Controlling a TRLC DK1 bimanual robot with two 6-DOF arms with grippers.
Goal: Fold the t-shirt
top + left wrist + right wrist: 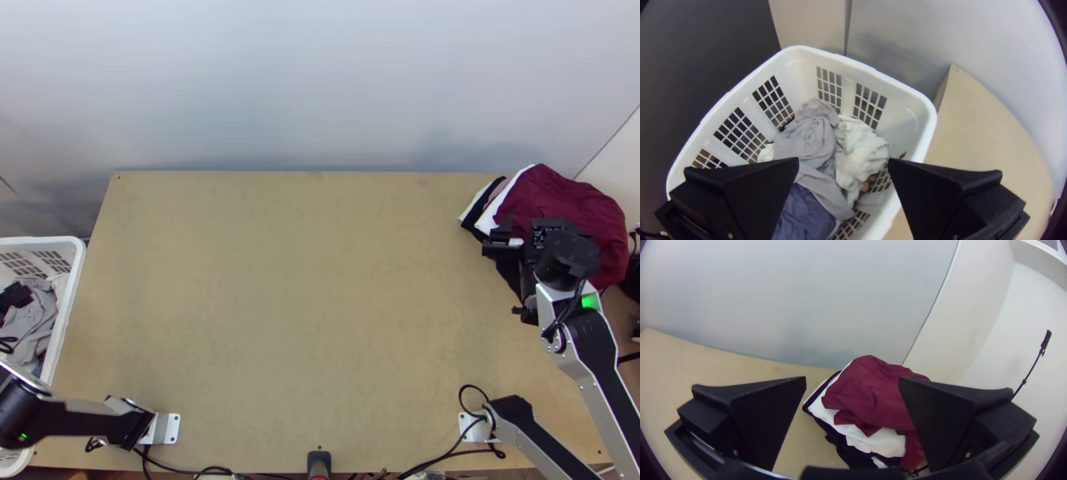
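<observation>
In the top view, the black part of my left gripper is over the laundry basket at the left; in the left wrist view the left gripper is open above bunched grey cloth, white cloth and dark blue cloth. My right gripper is over the clothes pile at the table's far right corner. Open fingers of the right gripper frame that pile in the right wrist view. Loosely bunched maroon cloth lies on top of white and black cloth. Which piece is the t-shirt, I cannot tell.
The white basket stands against the table's left side. Bare tabletop stretches between the arms. Cables run along the near edge, and a pale wall rises behind the far edge.
</observation>
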